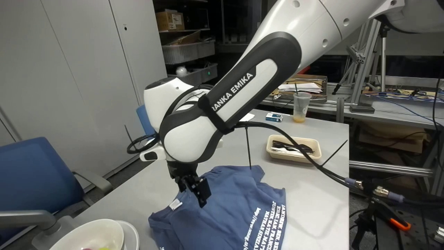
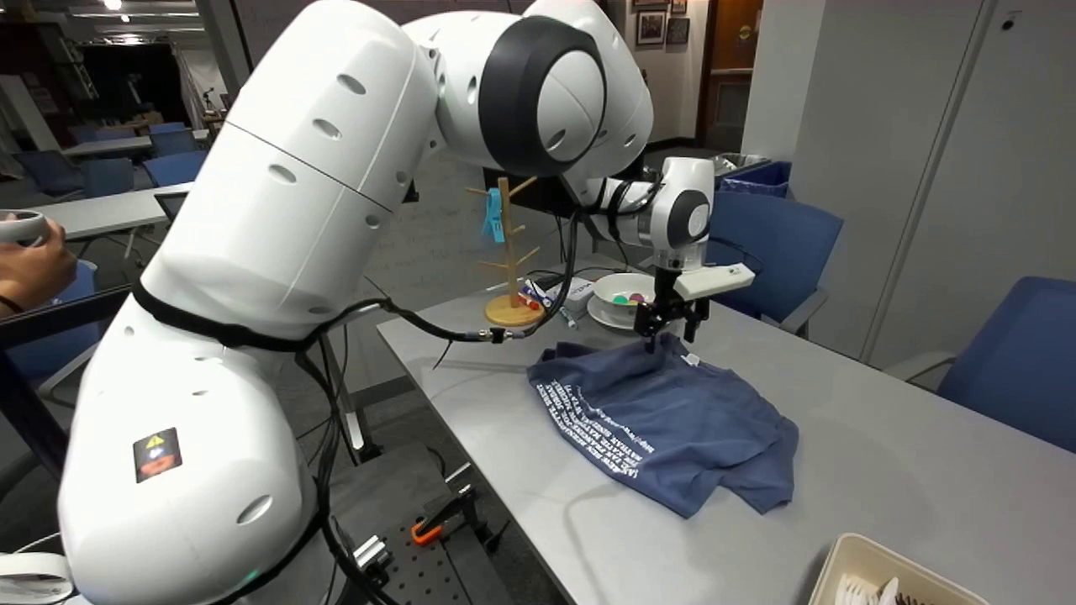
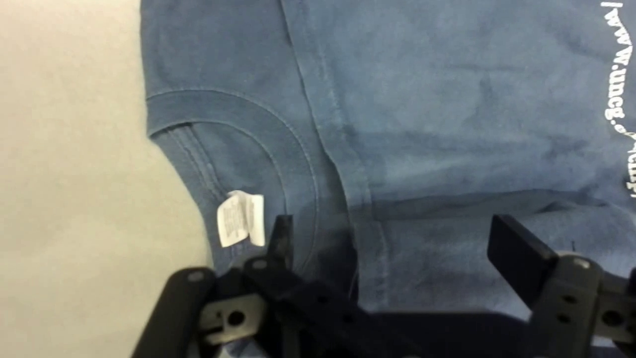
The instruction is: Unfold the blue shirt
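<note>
The blue shirt [image 1: 229, 201] lies folded over and wrinkled on the table, with white printed lettering along one edge. It also shows in an exterior view [image 2: 689, 420] and in the wrist view [image 3: 447, 99]. In the wrist view, the folded hem lies across the shirt beside the round collar with its white tag [image 3: 241, 219]. My gripper [image 3: 392, 233] is open and empty above the shirt, one finger over the collar near the tag and the other over the folded part. It also shows in both exterior views [image 1: 193, 196] [image 2: 670, 338]. I cannot tell whether a fingertip touches cloth.
A beige tray with cutlery [image 1: 293, 149] stands on the table [image 2: 874, 420]. A white bowl [image 2: 620, 290] on a plate stands near the gripper, beside a wooden peg stand [image 2: 514, 311]. A plastic cup [image 1: 301, 106] stands farther off. Blue chairs [image 1: 34, 173] flank the table.
</note>
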Tool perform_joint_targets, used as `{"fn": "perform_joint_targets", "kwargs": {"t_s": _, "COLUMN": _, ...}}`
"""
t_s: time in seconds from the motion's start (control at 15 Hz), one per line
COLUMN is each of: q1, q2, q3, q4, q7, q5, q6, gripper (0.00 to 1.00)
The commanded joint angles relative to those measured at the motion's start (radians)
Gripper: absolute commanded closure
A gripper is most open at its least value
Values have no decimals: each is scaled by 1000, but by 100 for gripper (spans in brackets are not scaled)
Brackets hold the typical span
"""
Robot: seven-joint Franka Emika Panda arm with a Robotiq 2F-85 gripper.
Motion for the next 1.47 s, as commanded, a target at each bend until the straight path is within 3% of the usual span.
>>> {"fn": "perform_joint_targets", "kwargs": {"t_s": 0.0, "q1": -33, "q2": 58, "q3": 36, "q4": 96, "q7": -74, "q5": 26, "q6": -27, "gripper": 0}}
{"fn": "perform_joint_targets", "kwargs": {"t_s": 0.4, "q1": -95, "q2": 142, "q3": 105, "q4": 196, "q7": -186, "q5": 167, "q6": -66, "gripper": 0}}
{"fn": "perform_joint_targets", "kwargs": {"t_s": 0.87, "q1": -103, "q2": 222, "q3": 109, "q4": 265, "q7": -216, "q5": 236, "q6": -137, "gripper": 0}}
{"fn": "perform_joint_targets", "kwargs": {"t_s": 0.93, "q1": -97, "q2": 228, "q3": 105, "q4": 271, "q7": -211, "q5": 231, "q6": -143, "gripper": 4}}
{"fn": "perform_joint_targets", "kwargs": {"t_s": 1.0, "q1": -96, "q2": 234, "q3": 104, "q4": 277, "q7": -209, "q5": 229, "q6": -152, "gripper": 20}}
{"fn": "perform_joint_targets", "kwargs": {"t_s": 1.07, "q1": -93, "q2": 237, "q3": 103, "q4": 280, "q7": -206, "q5": 228, "q6": -158, "gripper": 28}}
{"fn": "perform_joint_targets", "kwargs": {"t_s": 1.13, "q1": -90, "q2": 238, "q3": 99, "q4": 279, "q7": -201, "q5": 224, "q6": -164, "gripper": 31}}
{"fn": "perform_joint_targets", "kwargs": {"t_s": 1.4, "q1": -73, "q2": 213, "q3": 83, "q4": 255, "q7": -166, "q5": 209, "q6": -181, "gripper": 63}}
